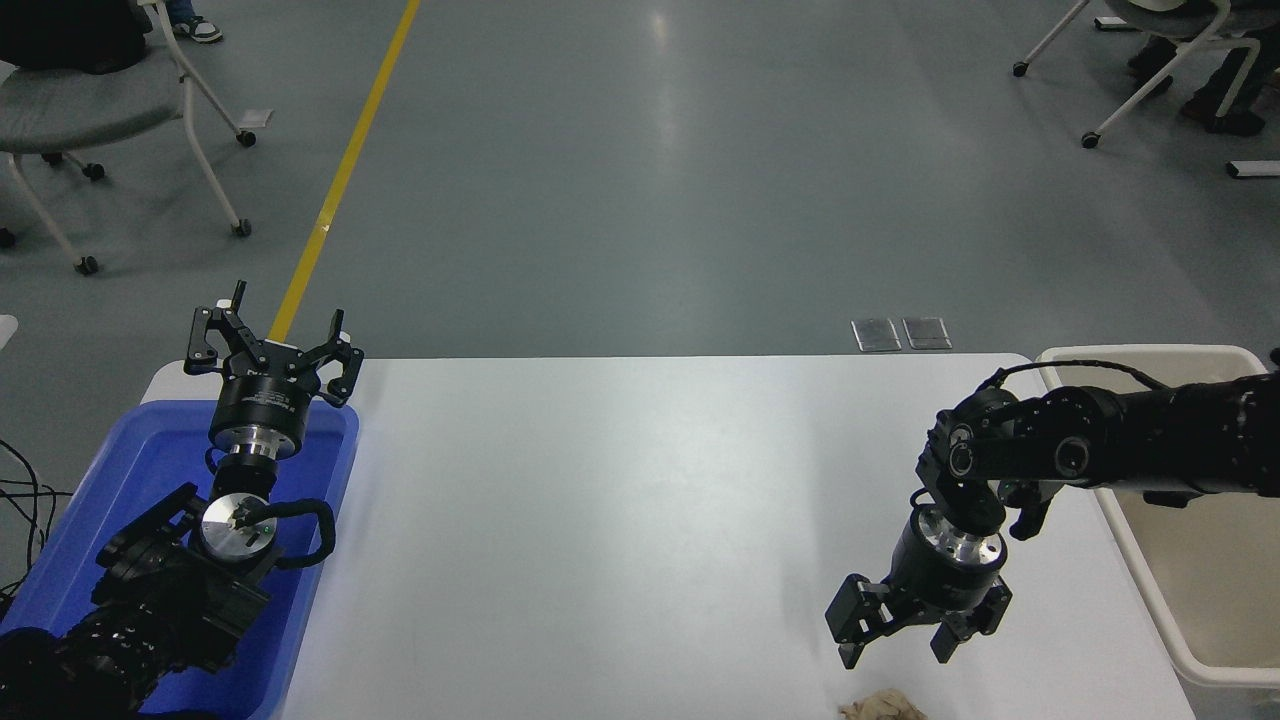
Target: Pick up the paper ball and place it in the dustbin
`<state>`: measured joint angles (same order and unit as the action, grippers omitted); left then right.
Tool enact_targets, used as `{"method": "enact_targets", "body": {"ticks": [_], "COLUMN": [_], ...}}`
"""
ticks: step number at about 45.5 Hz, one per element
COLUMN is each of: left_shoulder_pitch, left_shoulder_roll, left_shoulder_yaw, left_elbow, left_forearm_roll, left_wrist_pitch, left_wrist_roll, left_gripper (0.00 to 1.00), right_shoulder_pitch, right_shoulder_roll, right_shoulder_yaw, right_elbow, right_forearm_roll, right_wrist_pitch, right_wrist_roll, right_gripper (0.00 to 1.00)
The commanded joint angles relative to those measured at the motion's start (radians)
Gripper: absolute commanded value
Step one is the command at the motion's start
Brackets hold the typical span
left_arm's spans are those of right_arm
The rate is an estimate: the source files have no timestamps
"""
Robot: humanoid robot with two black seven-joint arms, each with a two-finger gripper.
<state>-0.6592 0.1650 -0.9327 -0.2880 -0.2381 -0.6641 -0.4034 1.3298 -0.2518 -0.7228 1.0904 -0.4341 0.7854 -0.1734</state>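
Note:
The tan paper ball lies at the table's near edge, partly cut off by the picture's bottom. My right gripper hangs open, fingers pointing down, just above and slightly behind the ball, apart from it. The cream dustbin stands at the table's right edge, under my right arm. My left gripper is parked open at the lower left, above the blue tray.
A bright blue tray sits at the table's left end under my left arm. Chairs stand on the grey floor beyond the table, at the far left and far right. A yellow line runs across the floor.

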Motion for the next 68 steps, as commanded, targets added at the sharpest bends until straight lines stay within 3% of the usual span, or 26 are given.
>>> {"method": "enact_targets", "body": {"ticks": [1, 23, 52, 68], "left_shoulder_pitch": [0.0, 0.0, 0.0, 0.0], "left_shoulder_roll": [-0.001, -0.001, 0.001, 0.001], "left_shoulder_yaw": [0.0, 0.0, 0.0, 0.0], "left_elbow": [0.0, 0.0, 0.0, 0.0], "left_forearm_roll": [-0.001, -0.001, -0.001, -0.001], "left_wrist_pitch": [0.0, 0.0, 0.0, 0.0], "left_wrist_roll": [0.0, 0.0, 0.0, 0.0], "left_gripper": [0.99, 0.99, 0.99, 0.99], "right_shoulder_pitch": [-0.044, -0.092, -0.112, -0.123], "right_shoulder_roll": [0.026, 0.023, 0.019, 0.019], "right_shoulder_yaw": [-0.004, -0.012, 0.006, 0.013], "right_elbow": [-0.004, -0.004, -0.006, -0.004], "right_forearm_roll": [-0.015, -0.043, 0.021, 0.04], "right_wrist_pitch": [0.0, 0.0, 0.0, -0.163], "right_wrist_roll": [0.0, 0.0, 0.002, 0.002], "right_gripper": [1.0, 1.0, 1.0, 1.0]}}
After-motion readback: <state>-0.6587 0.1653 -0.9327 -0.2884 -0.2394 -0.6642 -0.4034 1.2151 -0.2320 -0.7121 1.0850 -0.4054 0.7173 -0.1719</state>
